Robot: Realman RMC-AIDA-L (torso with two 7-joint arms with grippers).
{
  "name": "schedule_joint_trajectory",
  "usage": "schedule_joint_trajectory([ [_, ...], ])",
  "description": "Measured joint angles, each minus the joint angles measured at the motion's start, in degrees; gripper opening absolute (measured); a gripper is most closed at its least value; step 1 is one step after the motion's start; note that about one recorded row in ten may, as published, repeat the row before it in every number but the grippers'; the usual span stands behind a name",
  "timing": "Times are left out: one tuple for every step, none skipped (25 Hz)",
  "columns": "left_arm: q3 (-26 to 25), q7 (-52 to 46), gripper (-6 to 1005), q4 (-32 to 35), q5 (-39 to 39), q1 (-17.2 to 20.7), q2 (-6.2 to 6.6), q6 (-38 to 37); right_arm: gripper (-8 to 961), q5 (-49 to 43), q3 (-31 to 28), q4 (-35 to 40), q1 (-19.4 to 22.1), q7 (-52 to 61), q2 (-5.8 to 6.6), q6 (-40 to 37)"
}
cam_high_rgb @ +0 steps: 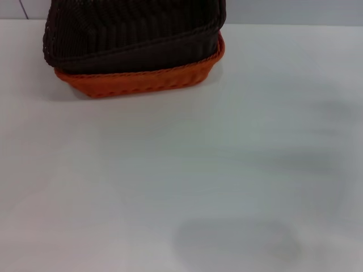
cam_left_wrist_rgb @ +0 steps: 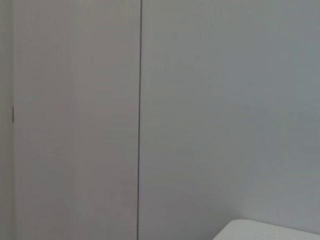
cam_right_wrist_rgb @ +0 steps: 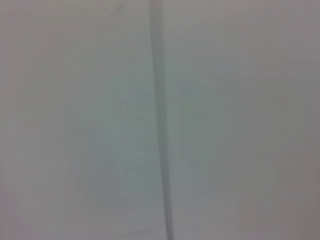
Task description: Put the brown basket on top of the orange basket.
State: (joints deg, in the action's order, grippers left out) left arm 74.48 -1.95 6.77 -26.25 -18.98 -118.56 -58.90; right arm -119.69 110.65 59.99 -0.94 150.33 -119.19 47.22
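The brown basket (cam_high_rgb: 133,31) sits on top of the orange basket (cam_high_rgb: 142,80) at the far left of the white table (cam_high_rgb: 187,181) in the head view. It rests tilted, its left side sunk lower inside the orange rim. Its top is cut off by the frame edge. Neither gripper shows in any view. The left wrist view shows only a wall and a corner of the table (cam_left_wrist_rgb: 270,231). The right wrist view shows only a blank wall with a seam.
The wall (cam_high_rgb: 295,11) runs along the far edge of the table behind the baskets. A soft shadow (cam_high_rgb: 235,243) lies on the tabletop near the front right.
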Motion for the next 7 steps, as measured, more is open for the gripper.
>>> schedule_joint_trajectory([
  [0.0,0.0,740,0.0,0.0,0.1,0.0,-0.1,833,-3.5,1.2,-5.8,-0.6,7.1,-0.11,7.0],
  [0.0,0.0,740,0.0,0.0,0.2,0.0,-0.1,833,-6.4,5.0,-17.4,-2.9,17.4,-0.09,19.2],
  [0.0,0.0,741,0.0,0.1,0.4,0.0,-0.1,833,-6.4,5.0,-17.4,-2.9,17.4,-0.09,19.2],
  [0.1,-0.1,741,0.0,0.1,0.5,0.0,-0.2,832,-6.4,7.0,-21.5,-3.9,20.8,-0.09,23.6],
  [0.2,-0.1,741,0.0,0.2,0.7,0.0,-0.5,832,-5.6,8.3,-23.8,-4.3,22.5,-0.1,26.6],
  [0.3,-0.1,741,0.0,0.2,0.8,0.0,-0.8,832,-4.7,9.8,-26.0,-4.5,23.8,-0.11,29.3],
  [0.3,-0.1,741,0.0,0.3,1.1,0.0,-1.3,832,-4.5,11.3,-27.5,-4.6,23.5,-0.11,31.5],
])
